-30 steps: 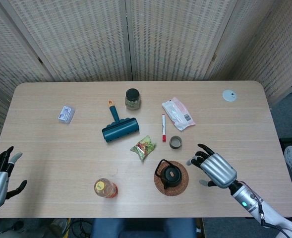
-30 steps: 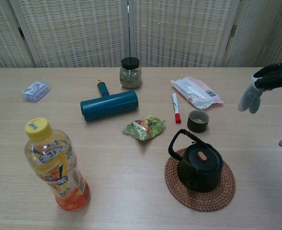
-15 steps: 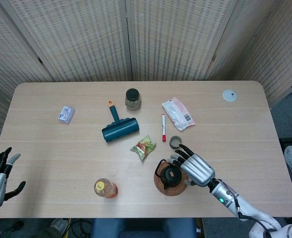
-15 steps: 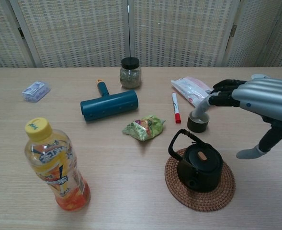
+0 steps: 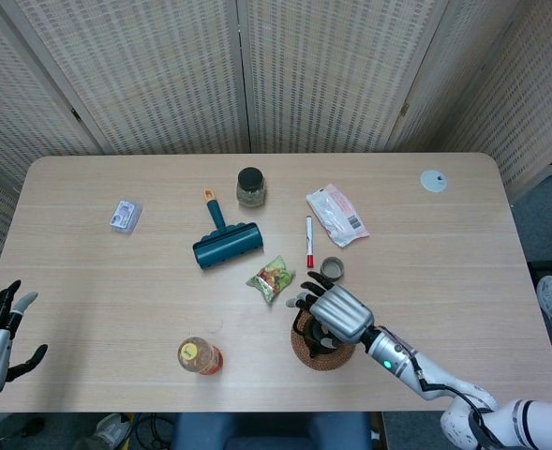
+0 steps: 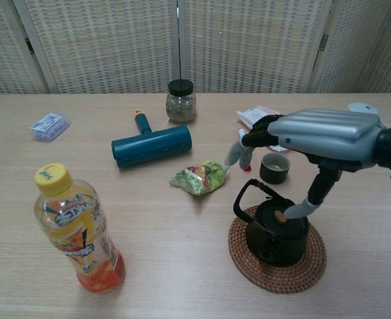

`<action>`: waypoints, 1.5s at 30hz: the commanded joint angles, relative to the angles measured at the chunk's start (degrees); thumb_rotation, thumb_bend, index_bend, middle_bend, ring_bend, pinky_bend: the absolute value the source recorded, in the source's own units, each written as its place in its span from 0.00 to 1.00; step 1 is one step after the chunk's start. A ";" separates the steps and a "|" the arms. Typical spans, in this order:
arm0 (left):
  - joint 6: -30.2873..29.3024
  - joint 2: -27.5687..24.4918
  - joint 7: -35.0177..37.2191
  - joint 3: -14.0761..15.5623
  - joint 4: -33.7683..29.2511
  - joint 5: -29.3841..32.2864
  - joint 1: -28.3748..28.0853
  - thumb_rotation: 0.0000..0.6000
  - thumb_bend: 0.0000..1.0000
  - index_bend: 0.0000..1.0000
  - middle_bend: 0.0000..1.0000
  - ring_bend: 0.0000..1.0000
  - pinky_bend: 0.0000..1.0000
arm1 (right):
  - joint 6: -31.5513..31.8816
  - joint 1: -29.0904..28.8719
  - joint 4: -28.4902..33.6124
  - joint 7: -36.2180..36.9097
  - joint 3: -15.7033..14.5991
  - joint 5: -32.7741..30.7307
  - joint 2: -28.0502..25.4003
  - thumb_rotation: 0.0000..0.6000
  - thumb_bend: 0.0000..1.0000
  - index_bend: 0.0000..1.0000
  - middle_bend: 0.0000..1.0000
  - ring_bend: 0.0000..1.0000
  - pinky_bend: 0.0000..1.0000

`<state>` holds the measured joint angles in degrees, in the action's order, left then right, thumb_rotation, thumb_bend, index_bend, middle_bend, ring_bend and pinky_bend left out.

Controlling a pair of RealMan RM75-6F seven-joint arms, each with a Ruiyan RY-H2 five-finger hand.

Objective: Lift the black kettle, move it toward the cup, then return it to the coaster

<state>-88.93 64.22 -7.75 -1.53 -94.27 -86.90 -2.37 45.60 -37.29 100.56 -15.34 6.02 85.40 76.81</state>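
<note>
Head view: one kettle [image 5: 315, 334], one cup [image 5: 332, 269].

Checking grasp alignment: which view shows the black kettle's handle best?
Chest view: the black kettle on the round woven coaster shows its arched handle clear of the right hand. In the head view, that hand covers most of the kettle.

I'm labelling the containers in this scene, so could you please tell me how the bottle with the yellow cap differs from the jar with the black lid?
The bottle is tall and slim; the jar is short and squat. The bottle holds orange liquid behind a printed label; the jar holds something greenish and bears no label. The bottle stands at the near edge of the table; the jar stands at the far side. Both are upright, capped and see-through.
</note>
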 commanded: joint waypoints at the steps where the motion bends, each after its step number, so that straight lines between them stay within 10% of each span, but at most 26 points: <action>1: -0.05 -0.11 0.14 0.03 0.02 0.05 0.11 1.00 0.24 0.15 0.01 0.08 0.02 | -1.59 -1.76 -0.25 -1.03 0.85 -2.02 1.46 1.00 0.00 0.22 0.30 0.11 0.04; 45: 1.64 0.28 2.06 0.34 1.77 0.36 -0.04 1.00 0.24 0.15 0.02 0.08 0.02 | -3.06 -11.92 -5.53 -9.59 -0.80 -22.61 11.14 1.00 0.00 0.22 0.47 0.11 0.02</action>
<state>-87.30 64.50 -5.69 -1.19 -92.50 -86.54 -2.41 42.47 -49.15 95.06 -24.85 5.29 62.86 87.88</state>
